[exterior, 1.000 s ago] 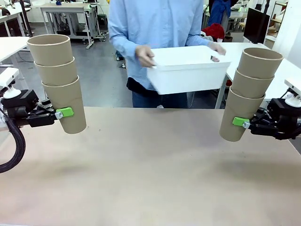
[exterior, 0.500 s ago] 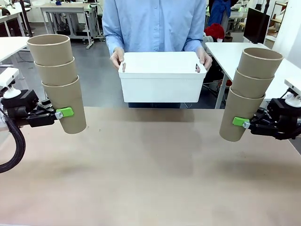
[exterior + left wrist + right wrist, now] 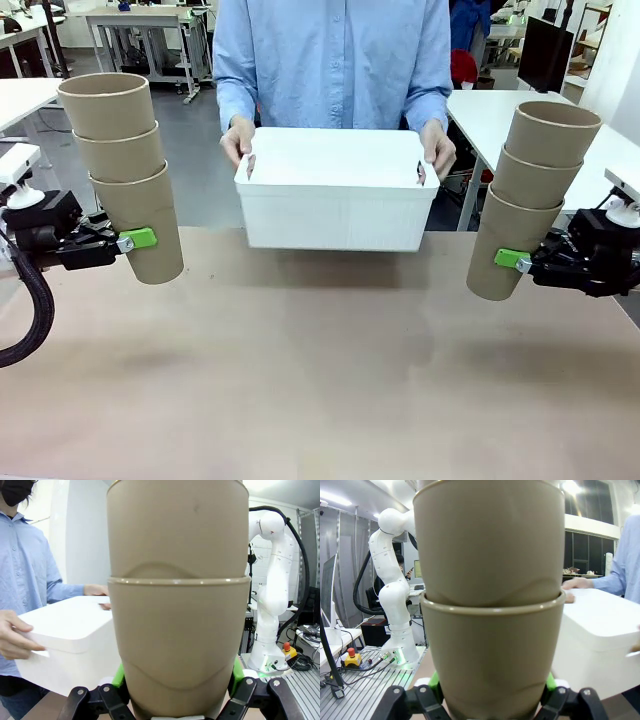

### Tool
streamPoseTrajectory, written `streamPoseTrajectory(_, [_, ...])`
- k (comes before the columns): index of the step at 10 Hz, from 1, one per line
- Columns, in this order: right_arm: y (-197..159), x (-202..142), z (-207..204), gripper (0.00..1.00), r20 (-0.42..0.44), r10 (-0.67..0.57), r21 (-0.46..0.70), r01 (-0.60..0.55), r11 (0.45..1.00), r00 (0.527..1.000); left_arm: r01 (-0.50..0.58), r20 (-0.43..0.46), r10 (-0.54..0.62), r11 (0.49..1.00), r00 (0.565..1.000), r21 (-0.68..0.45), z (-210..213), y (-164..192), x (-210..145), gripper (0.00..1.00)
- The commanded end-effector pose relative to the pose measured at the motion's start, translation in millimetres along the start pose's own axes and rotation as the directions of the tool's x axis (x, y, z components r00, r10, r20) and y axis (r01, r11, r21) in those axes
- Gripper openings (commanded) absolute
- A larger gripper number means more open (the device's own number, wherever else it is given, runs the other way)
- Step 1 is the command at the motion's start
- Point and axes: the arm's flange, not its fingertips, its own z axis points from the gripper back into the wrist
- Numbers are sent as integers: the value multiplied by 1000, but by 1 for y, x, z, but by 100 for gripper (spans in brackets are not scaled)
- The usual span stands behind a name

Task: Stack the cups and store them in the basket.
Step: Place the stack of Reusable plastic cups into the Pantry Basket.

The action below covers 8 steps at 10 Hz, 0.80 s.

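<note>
Both grippers are clamped tight on cups: the left gripper [image 3: 140,240] pinches the lowest cup of the left stack [image 3: 125,170], three cups high, and the right gripper [image 3: 512,260] pinches the lowest cup of the right stack [image 3: 535,195], also three high. Below them spreads the brown table [image 3: 320,380]; both stacks hang clear above it, one near each side, tops leaning outward. Across it a person [image 3: 330,50] in a light blue shirt holds the white basket [image 3: 335,215] low at the far edge, between the stacks; whether it touches the tabletop I cannot tell. One hand [image 3: 238,140] grips each short end.
</note>
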Motion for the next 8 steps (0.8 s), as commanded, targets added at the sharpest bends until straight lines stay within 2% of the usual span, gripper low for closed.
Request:
streamPoseTrajectory(1, [0,3,0,85,2,10,0,-10,1000,1000,17,6,-17,1000,1000,-6,-1,-1,3,86])
streamPoseTrajectory(8, [0,3,0,85,2,10,0,-10,1000,1000,17,6,-17,1000,1000,-6,-1,-1,3,86])
